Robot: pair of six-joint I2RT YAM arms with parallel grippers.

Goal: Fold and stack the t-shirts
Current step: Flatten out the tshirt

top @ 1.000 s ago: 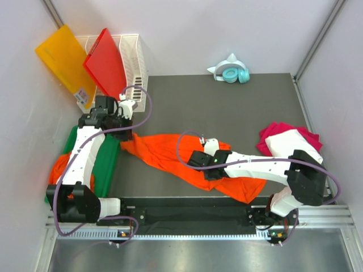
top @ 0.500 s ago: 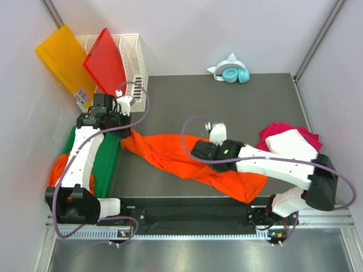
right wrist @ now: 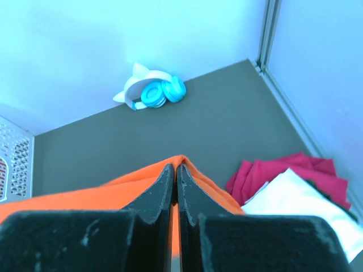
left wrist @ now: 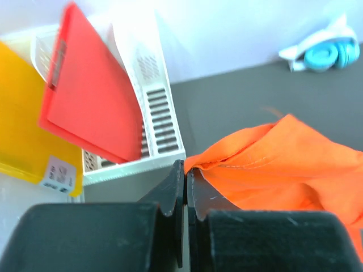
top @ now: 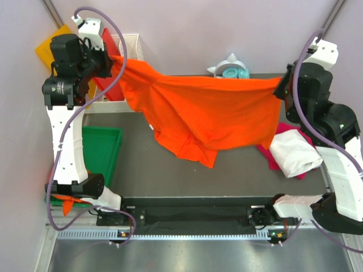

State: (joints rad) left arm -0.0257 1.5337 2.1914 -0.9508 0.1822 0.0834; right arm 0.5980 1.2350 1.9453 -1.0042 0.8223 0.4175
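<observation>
An orange t-shirt [top: 210, 113] hangs stretched in the air between my two raised grippers, its lower part drooping toward the mat. My left gripper [top: 115, 61] is shut on its left corner; the pinched cloth shows in the left wrist view [left wrist: 272, 164] at the fingertips [left wrist: 185, 170]. My right gripper [top: 279, 86] is shut on its right corner, seen in the right wrist view [right wrist: 176, 168] with orange cloth [right wrist: 85, 198] below. A white t-shirt [top: 292, 152] lies on a magenta-pink one [top: 272, 154] at the right. More orange cloth [top: 69, 203] pokes out at the lower left.
A white wire basket [top: 133, 48] with a red board [left wrist: 91, 107] and a yellow-orange board [left wrist: 22, 141] stands at the back left. A green bin [top: 102, 153] sits at the left. Cat-ear headphones [top: 231, 69] lie at the back of the dark mat [top: 170, 175].
Both arms have risen from the mat and spread apart, lifting the orange t-shirt off the table and stretching it in the air. The green bin and white shirt are now uncovered.
</observation>
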